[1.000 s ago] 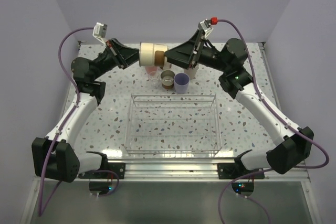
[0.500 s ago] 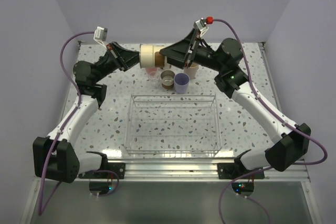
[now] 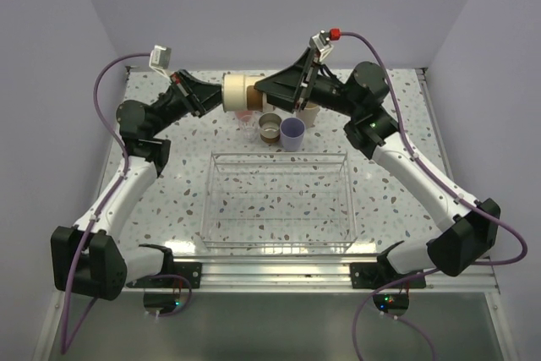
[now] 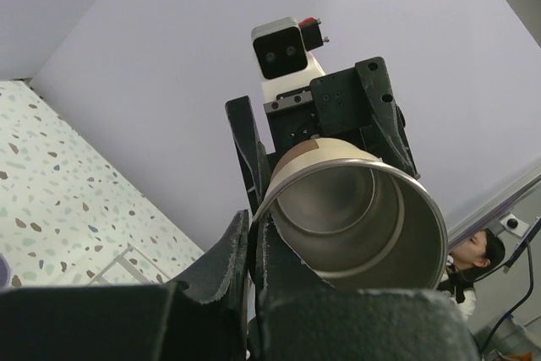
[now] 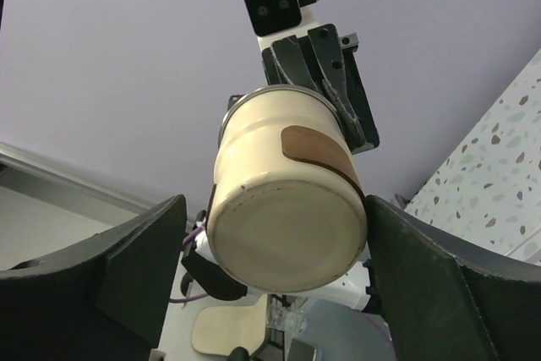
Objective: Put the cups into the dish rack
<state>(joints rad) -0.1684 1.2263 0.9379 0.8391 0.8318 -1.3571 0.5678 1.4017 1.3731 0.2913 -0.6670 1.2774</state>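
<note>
My left gripper [image 3: 218, 97] is shut on the rim of a cream steel cup with a tan band [image 3: 239, 92] and holds it on its side in the air above the back of the table. The left wrist view looks into the cup's steel inside [image 4: 355, 209], with my left gripper [image 4: 251, 247] pinching the rim. My right gripper [image 3: 262, 89] is open, one finger on each side of the cup's base [image 5: 287, 230]. A red-pink cup [image 3: 246, 117], a steel cup [image 3: 270, 128], a lavender cup [image 3: 292, 134] and a beige cup [image 3: 309, 113] stand behind the see-through dish rack [image 3: 279, 158].
The dish rack stands mid-table between the two arms. The standing cups form a tight cluster under the held cup. Purple walls close the back and both sides. A metal rail [image 3: 279, 270] runs along the near edge.
The held cup has stayed almost in place. My right gripper has risen and moved closer over the cup's base, staying open.
</note>
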